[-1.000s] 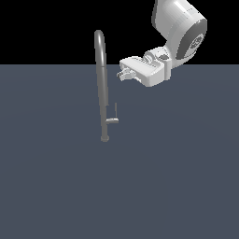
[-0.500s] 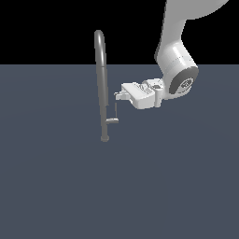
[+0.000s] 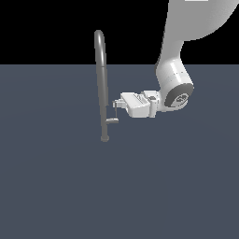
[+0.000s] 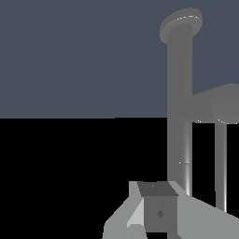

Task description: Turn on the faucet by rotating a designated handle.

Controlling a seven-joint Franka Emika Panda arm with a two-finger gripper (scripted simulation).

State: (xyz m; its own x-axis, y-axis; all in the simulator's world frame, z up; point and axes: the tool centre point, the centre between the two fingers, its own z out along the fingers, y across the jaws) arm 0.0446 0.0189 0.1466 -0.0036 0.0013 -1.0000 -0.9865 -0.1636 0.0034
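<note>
The faucet [image 3: 101,84] is a tall, slim grey pipe with a hooked top, standing on a small round base [image 3: 104,138]. Its handle [image 3: 113,120] is a short stub low on the pipe with a thin rod rising from it. My gripper [image 3: 116,104] reaches in level from the exterior view's right. Its fingertips are at the top of the rod, close to or touching it. The jaws look shut with nothing between them. In the wrist view the pipe [image 4: 179,121], the stub [image 4: 214,103] and the rod [image 4: 220,163] lie beside my fingers [image 4: 158,212], not between them.
The faucet stands on a flat dark blue-grey floor [image 3: 56,186]. My white arm [image 3: 175,88] comes down from the upper part of the exterior view's right. Nothing else is in view.
My gripper has come down and slightly to the exterior view's left, from above the handle to the top of its rod. The handle has not visibly turned.
</note>
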